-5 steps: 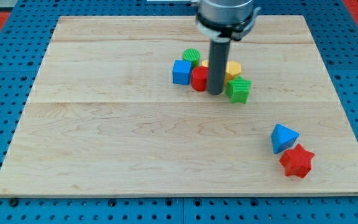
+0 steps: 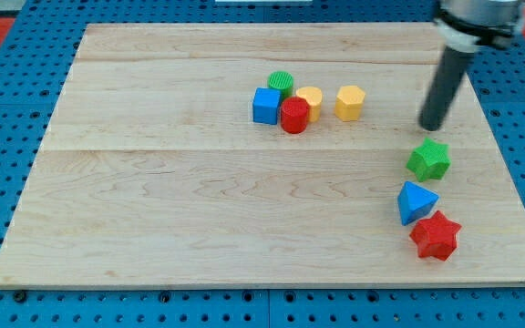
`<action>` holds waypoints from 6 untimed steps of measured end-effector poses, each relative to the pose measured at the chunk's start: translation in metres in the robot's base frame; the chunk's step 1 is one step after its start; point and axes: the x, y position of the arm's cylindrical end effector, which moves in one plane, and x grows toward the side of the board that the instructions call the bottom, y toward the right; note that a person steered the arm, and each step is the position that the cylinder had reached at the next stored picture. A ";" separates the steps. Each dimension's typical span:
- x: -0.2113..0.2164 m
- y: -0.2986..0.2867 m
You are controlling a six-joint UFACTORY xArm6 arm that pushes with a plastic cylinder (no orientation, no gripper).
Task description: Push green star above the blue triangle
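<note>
Green star (image 2: pixel 428 159) — just above blue triangle (image 2: pixel 416 201), apart from it. Small rigid block, likely light, slides easily; lobes may spin it — push mid-side. My tip (image 2: pixel 433 127) — no gripper, bare rod just above star.

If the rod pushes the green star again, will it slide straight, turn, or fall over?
The green star sits low and flat on the wooden board, so it will probably slide and not tip. Its points may make it turn under an off-centre push. My tip is just above it; a downward push would likely drive it into the blue triangle.
</note>
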 end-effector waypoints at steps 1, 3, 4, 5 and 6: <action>0.035 0.019; 0.048 -0.029; 0.048 -0.042; 0.012 -0.026; 0.004 -0.056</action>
